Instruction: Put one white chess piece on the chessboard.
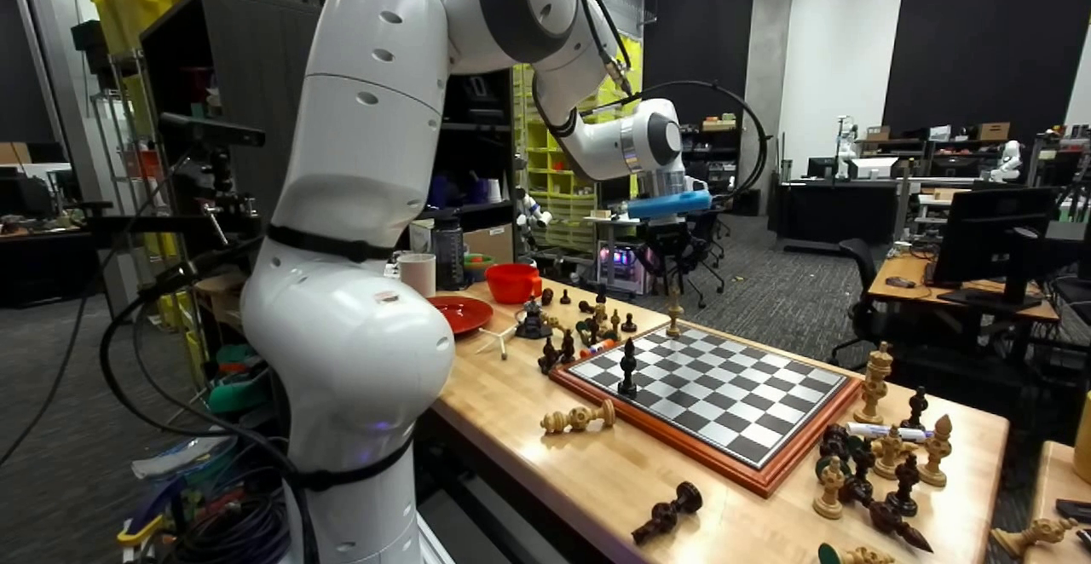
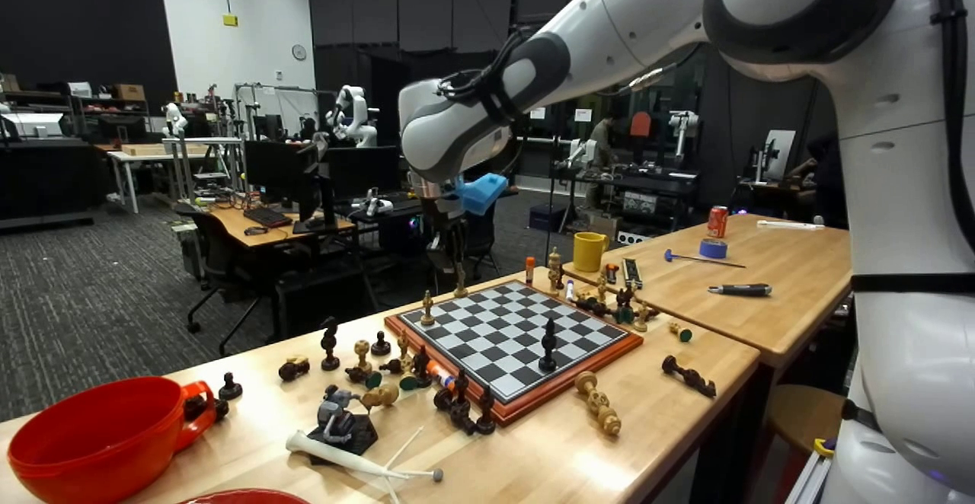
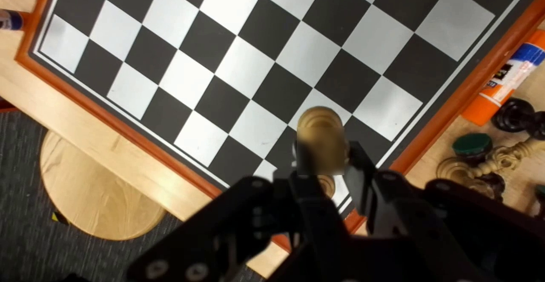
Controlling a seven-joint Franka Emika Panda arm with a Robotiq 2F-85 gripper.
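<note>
One white chess piece [image 3: 320,133], pale wood, gripped between closed-in fingers [image 3: 359,165], lower centre of wrist view, apparently above the chessboard [image 2: 503,329]; placing step seemingly in hand, next calling for upright lowering and release, clear of the standing pale piece [image 2: 427,311].

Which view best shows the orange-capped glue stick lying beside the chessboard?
The wrist view: the glue stick looks largest there, its label showing, though the picture's edge crops it. Both exterior views show it much smaller.
</note>
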